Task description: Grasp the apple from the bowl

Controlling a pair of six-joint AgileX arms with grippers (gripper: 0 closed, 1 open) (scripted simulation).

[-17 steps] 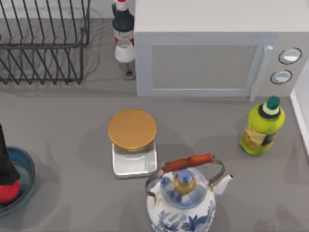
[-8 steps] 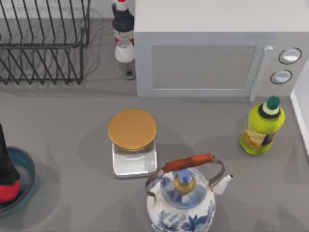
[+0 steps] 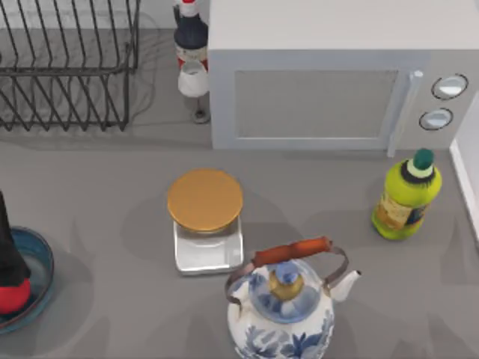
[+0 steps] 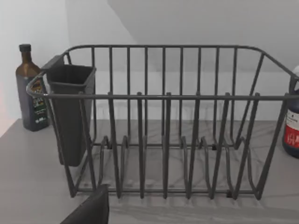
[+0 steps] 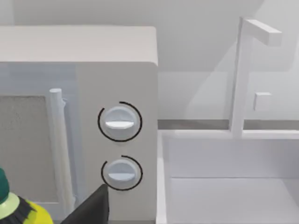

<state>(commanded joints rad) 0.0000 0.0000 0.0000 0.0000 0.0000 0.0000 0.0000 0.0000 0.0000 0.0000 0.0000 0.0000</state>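
Note:
The bowl (image 3: pixel 39 263), a blue-teal dish, lies at the table's far left edge, cut off by the top view's border. The red apple (image 3: pixel 10 297) rests inside it. My left gripper (image 3: pixel 9 254) is a black shape directly over the bowl, its lower end touching or overlapping the top of the apple; whether it holds the apple cannot be told. A dark part of the left gripper (image 4: pixel 88 211) shows in the left wrist view, facing the dish rack (image 4: pixel 163 121). A dark part of my right gripper (image 5: pixel 91 209) shows in the right wrist view, facing the microwave knobs (image 5: pixel 119 122).
A scale with a gold plate (image 3: pixel 205 199) stands mid-table, a blue-and-white kettle (image 3: pixel 284 310) in front of it. The microwave (image 3: pixel 329 75) fills the back right, with a green-yellow bottle (image 3: pixel 406 198) beside it. A wire rack (image 3: pixel 67 63), a dark bottle (image 3: pixel 190 34) and a wine glass (image 3: pixel 194 81) stand at the back.

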